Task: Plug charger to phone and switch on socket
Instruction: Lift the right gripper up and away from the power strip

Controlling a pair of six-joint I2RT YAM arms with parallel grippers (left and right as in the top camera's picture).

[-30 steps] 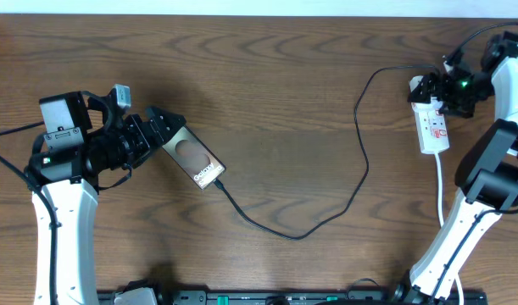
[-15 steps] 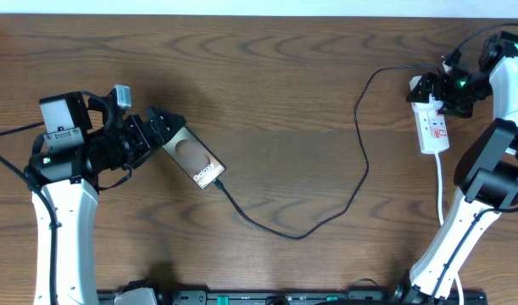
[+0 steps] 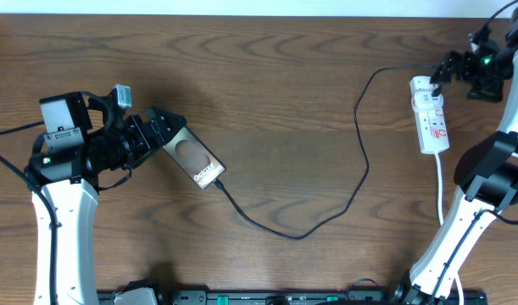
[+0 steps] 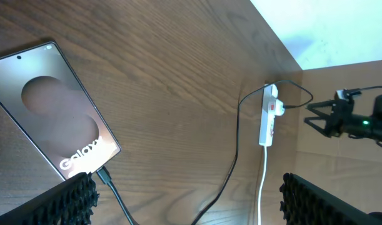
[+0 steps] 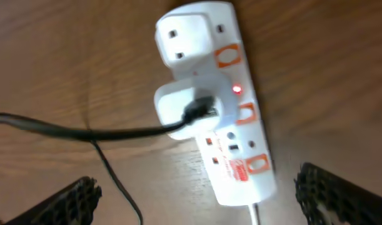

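Left gripper (image 3: pixel 164 131) sits at the upper-left end of the phone (image 3: pixel 195 159). Its jaws are spread wide in the left wrist view, one fingertip (image 4: pixel 72 200) at each lower corner, and they are not clamped on anything. The phone lies flat and face up on the tabletop (image 3: pixel 284 85) at left-centre, angled diagonally, with a brown oval and white "Galaxy" text showing.

The charger (image 3: pixel 360 161) has its small tip pushed into the phone's lower-right edge. The thin black cable runs down, bows along the tabletop, climbs on the right side and loops over to the socket (image 3: pixel 431 119). There it ends in a white plug block (image 5: pixel 178 103) seated in the strip's second outlet.

The socket lies at the far right, lengthwise, with its white cord (image 3: pixel 441 182) trailing toward the near edge. A small red light (image 5: pixel 236 89) glows next to the plugged outlet.

Right gripper (image 3: pixel 445 69) hovers just beyond the strip's top end, not touching it. Its jaws are wide apart and hold nothing. The right wrist view is blurred, so the switch positions are unreadable.
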